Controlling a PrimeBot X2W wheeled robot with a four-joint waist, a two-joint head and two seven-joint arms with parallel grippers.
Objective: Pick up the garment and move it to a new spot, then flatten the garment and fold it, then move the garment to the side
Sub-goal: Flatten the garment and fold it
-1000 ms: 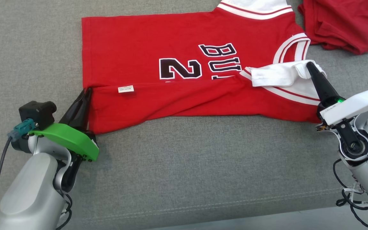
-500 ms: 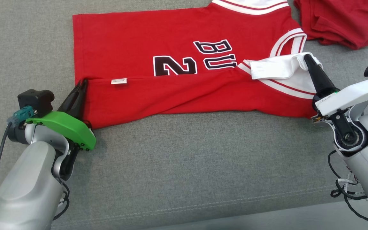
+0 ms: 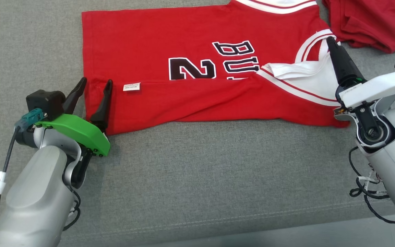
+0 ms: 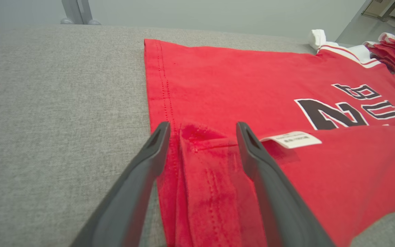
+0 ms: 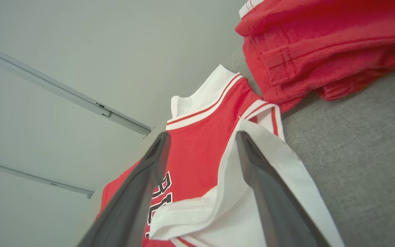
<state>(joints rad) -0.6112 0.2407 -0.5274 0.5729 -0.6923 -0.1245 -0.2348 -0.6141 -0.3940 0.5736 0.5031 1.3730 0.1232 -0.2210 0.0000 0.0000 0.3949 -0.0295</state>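
We judge the step in hand to be the first fold. The red sleeveless basketball jersey with white trim [image 3: 142, 51] lies lengthwise across the grey fabric-covered desk [image 3: 197, 178], hem at the left and neck at the right. Its near long edge is doubled over onto its body.

To do this well, we would first lift both sets of fingers straight up and clear, so that drawing them back does not drag the flap open. At the left the hem corner [image 4: 201, 137] stands puckered and wants pressing flat. At the right the white armhole band [image 3: 297, 70] is rumpled and should be smoothed before any further fold. Farther off, a dark red folded cloth pile [image 3: 372, 24] sits just beside the jersey's shoulder, so the next fold should keep short of it.

The left arm reaches in from the near left, low to the desk under its green wrist cover [image 3: 77, 132]. The left fingers [image 3: 103, 103] are spread astride the hem corner, one over bare desk and one over the flap, pinching nothing. The right arm comes from the near right. The right fingers [image 3: 341, 61] point away over the armhole, spread and empty. We cannot tell whether they touch the cloth.
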